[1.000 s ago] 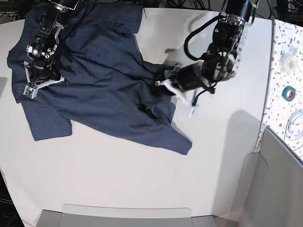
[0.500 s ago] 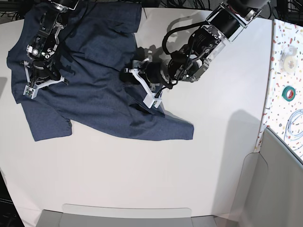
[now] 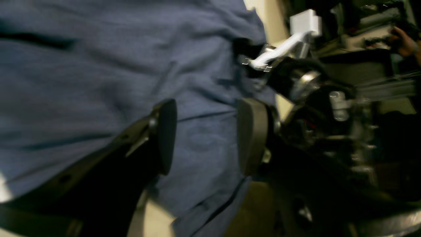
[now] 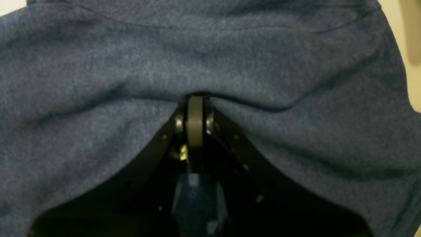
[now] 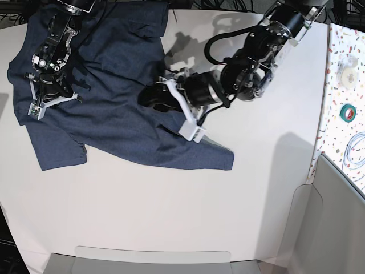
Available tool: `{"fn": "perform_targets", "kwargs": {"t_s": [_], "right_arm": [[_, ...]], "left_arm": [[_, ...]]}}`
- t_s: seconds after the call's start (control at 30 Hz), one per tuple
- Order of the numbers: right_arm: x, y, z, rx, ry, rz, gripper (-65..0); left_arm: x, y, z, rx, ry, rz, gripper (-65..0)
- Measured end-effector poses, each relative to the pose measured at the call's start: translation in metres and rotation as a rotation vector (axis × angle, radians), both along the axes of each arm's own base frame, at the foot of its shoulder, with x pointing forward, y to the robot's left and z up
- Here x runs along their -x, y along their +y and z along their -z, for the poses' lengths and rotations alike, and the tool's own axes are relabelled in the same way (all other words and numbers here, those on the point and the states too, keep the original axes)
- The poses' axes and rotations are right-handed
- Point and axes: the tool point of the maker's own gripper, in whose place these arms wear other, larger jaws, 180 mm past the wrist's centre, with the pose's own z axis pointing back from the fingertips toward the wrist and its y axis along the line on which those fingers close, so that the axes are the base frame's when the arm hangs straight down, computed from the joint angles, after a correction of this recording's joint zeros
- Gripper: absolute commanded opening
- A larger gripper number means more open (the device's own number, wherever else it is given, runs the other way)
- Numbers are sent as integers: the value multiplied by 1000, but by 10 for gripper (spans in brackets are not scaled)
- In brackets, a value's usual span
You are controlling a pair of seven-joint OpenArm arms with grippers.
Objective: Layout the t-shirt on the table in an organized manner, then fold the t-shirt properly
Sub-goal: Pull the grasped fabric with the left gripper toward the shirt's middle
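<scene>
Tabletop [image 5: 171, 217], white and matte, fills your base view, with a speckled strip [image 5: 345, 85] along one edge carrying a green tape roll [image 5: 348, 111]. Your t-shirt [image 5: 114, 97] lies rumpled across the far corner, dark navy, creased, one hem corner pointing toward the middle. Your left tool [image 3: 205, 138] hangs over the shirt's middle with its pads spread, holding nothing. Your right tool [image 4: 195, 115] is closed and empty above the t-shirt near its opposite edge.
</scene>
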Motion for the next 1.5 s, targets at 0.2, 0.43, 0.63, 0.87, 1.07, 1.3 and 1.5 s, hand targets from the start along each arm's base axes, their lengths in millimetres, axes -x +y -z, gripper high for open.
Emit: {"fn": "perform_targets", "kwargs": {"t_s": [0.2,0.43,0.63,0.87,1.07,1.3,1.5], "right_arm": [[0,0,0,0,0,0,-650],[-2,-1,6,-5,-3,5,-650],[-4,0,7,11,-35,13,-650],[-6,-1,8,10,-44,14,-650],[-6,-1,8,11,-45,13,-650],[-8,-1,7,11,-44,13,-650],[-8,-1,7,11,-45,13,-650]], "left_arm": [[-2,12,9,-25,-55,57,-422],[-10,29,54,-104,47,9,-462],[-15,20,62,-176,-27,1,-472],[14,15,89,-226,14,6,-472],[16,11,91,-234,4,0,-472],[16,-2,56,-169,-71,11,-472],[8,-5,44,-164,-109,25,-422]]}}
